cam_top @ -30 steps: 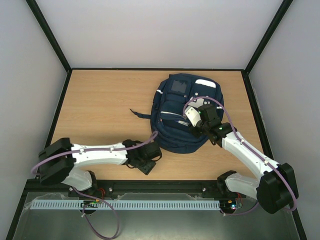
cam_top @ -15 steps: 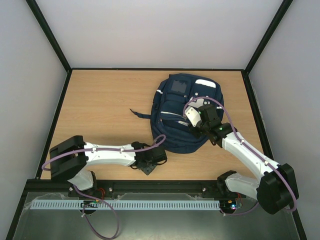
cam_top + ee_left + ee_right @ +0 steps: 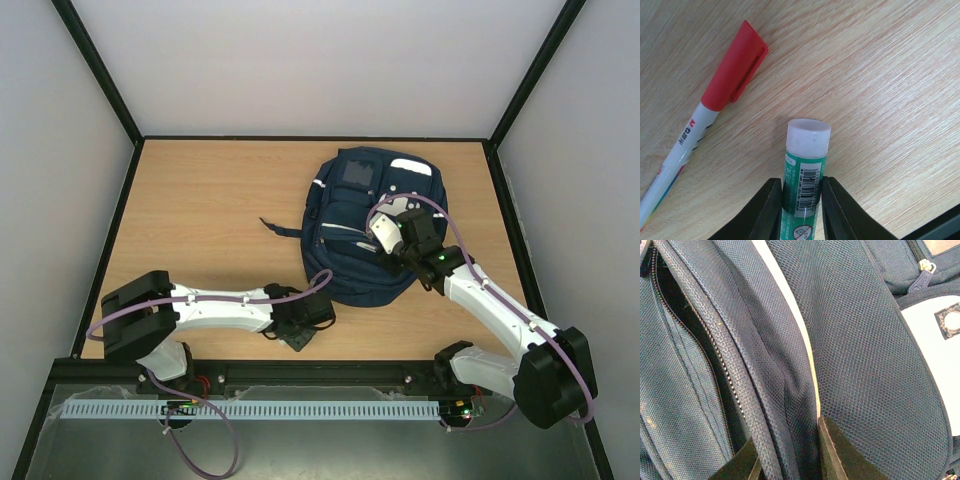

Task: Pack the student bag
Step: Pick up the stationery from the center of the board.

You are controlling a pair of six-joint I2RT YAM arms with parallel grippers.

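The left gripper [image 3: 801, 189], clenched on a green glue stick [image 3: 806, 150] whose long axis points to 12 o'clock along its jaws, has the student bag [image 3: 350, 200] at 1 o'clock in the top view, where the right gripper [image 3: 788, 442] pinches the bag's fabric beside the open zip.

1. Table [image 3: 200, 220]: light wood-grain top with a black edging [image 3: 310, 137] round it.
2. Walls [image 3: 320, 60]: plain white panels at the back, left and right of the table.
3. White slotted rail [image 3: 250, 409]: runs along the near edge, in front of the table (top view only).
4. Pen [image 3: 692, 131]: white barrel with a printed logo and coloured marks, red cap with a clip. It lies flat on the table, slanted.
5. Glue stick [image 3: 805, 170]: green label with a barcode, white cap. It is just beside the pen, not touching it (contact with the table cannot be told).
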